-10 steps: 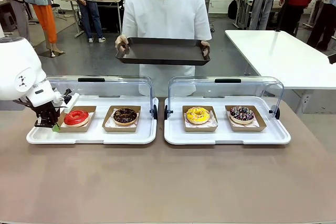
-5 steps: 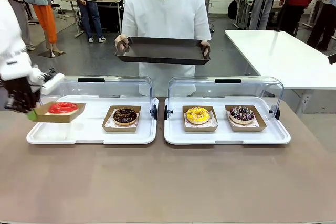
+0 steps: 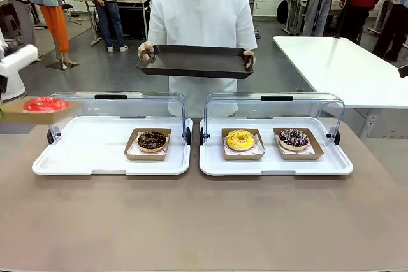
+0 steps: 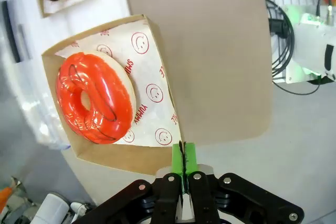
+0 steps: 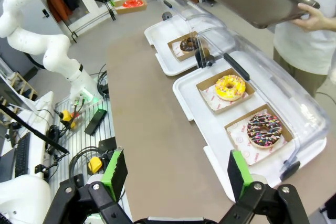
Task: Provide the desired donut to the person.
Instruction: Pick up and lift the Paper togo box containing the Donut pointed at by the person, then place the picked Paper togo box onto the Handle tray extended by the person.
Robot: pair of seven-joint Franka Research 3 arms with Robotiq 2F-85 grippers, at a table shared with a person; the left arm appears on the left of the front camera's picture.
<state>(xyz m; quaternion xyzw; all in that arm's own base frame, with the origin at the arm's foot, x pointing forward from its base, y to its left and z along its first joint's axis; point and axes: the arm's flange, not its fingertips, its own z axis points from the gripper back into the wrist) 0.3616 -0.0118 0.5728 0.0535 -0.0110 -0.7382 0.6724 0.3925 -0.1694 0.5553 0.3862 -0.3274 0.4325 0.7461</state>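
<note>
A red-glazed donut (image 4: 94, 98) lies in a brown cardboard box (image 4: 157, 59) lined with printed paper. My left gripper (image 4: 183, 163) is shut on that box's rim, green pads pinched together. In the front view the red donut (image 3: 46, 104) hangs at the far left, above the table and left of the left white tray (image 3: 83, 157). The person (image 3: 201, 17) in the white shirt stands across the table, holding a dark tray (image 3: 197, 62) level in both hands. My right gripper (image 5: 177, 177) is open with nothing in it, high over the table's right end.
A chocolate donut (image 3: 152, 140) stays on the left tray. The right white tray (image 3: 274, 164) holds a yellow donut (image 3: 240, 139) and a sprinkled donut (image 3: 293, 137). Clear lids (image 3: 274, 103) stand raised behind both trays. A white table (image 3: 344, 62) stands at the back right.
My left gripper has lifted the red donut's box out of the left tray and carried it up and to the left. The person's dark tray has barely moved.
</note>
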